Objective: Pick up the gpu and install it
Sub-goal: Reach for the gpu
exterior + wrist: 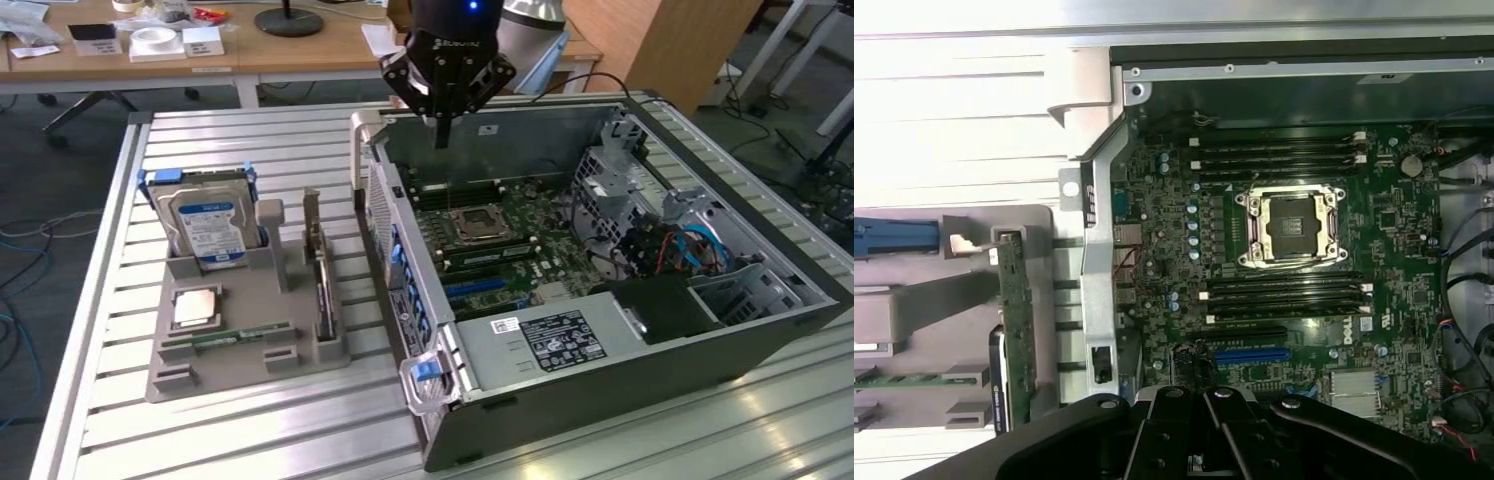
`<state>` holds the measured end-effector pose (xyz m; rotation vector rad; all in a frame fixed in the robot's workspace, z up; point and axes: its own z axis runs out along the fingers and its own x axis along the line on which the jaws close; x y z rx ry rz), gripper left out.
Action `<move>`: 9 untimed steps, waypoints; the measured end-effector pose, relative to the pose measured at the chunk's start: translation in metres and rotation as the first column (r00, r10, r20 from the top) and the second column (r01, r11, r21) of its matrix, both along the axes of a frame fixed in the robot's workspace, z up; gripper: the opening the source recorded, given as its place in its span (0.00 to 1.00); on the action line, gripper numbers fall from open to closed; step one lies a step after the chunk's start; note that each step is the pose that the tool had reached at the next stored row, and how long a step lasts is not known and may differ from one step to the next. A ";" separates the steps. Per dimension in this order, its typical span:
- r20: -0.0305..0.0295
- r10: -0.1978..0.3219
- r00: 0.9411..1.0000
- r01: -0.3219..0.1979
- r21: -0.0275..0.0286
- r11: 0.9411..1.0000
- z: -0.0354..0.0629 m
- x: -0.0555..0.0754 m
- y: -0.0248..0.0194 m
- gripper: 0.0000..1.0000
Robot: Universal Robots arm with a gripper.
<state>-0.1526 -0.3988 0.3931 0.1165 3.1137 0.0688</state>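
Observation:
The gpu (320, 275) stands on edge in a slot of the grey holder (254, 372), to the exterior view's left of the open computer case (601, 385). In the wrist view the gpu (1014, 325) appears as a thin green-edged card beside the case wall. My gripper (441, 128) hangs above the far end of the case, over the motherboard (501, 235). Its fingers are shut together, point down and hold nothing. The gripper (1204, 425) looks down on the CPU socket (1292, 226) and a blue expansion slot (1251, 354).
The holder also carries a silver hard drive (207, 215) with a blue-white label, a CPU (196, 307) and a green memory stick (227, 337). Cables and drive cages (667, 240) fill the case's right side. A wooden desk (267, 50) stands behind the slatted metal table (240, 440).

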 end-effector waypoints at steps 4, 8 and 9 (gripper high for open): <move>0.000 0.000 1.000 0.000 0.000 1.000 0.0000 -0.003 0.0000 0.11; 0.000 0.000 1.000 0.000 0.000 1.000 0.0000 -0.006 0.0000 0.11; 0.000 0.000 1.000 0.000 0.000 1.000 0.0000 -0.006 0.0000 0.11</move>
